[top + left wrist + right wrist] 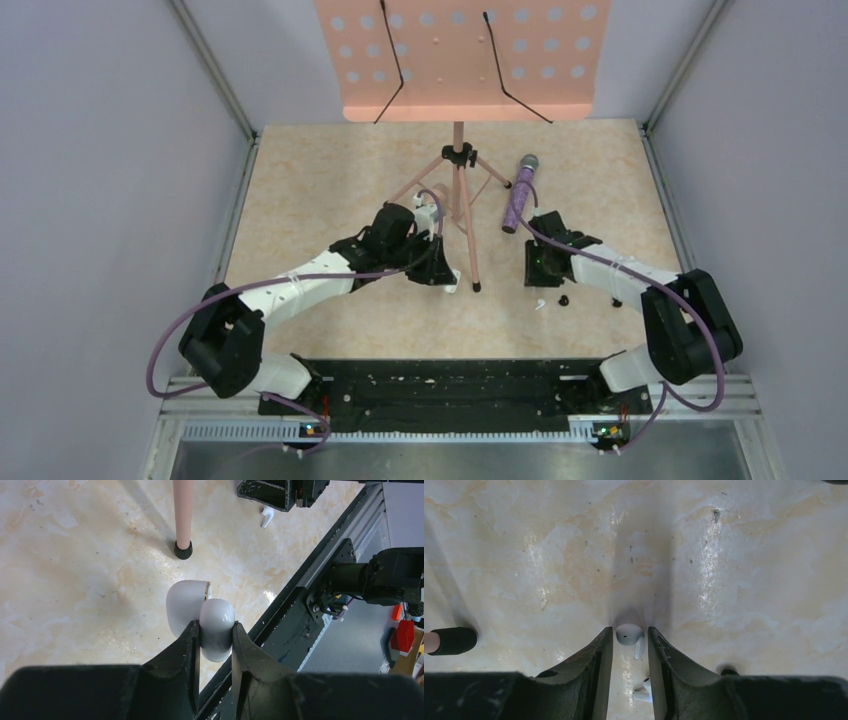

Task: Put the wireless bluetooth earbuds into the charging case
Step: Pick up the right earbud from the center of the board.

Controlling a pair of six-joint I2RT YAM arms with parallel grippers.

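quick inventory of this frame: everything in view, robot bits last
earbuds: 2, white; one between the fingertips of the right gripper, one loose on the table just to the near side of it
charging case: 1, white, lid looks open; held in the left gripper
microphone: 1, purple; lying right of the stand's tripod
music stand: 1, pink, tripod with black feet; far centre
table: 1, beige marbled
left gripper: black, shut on the case
right gripper: black, straddling an earbud; contact unclear
arms: 2, white and black; near edge
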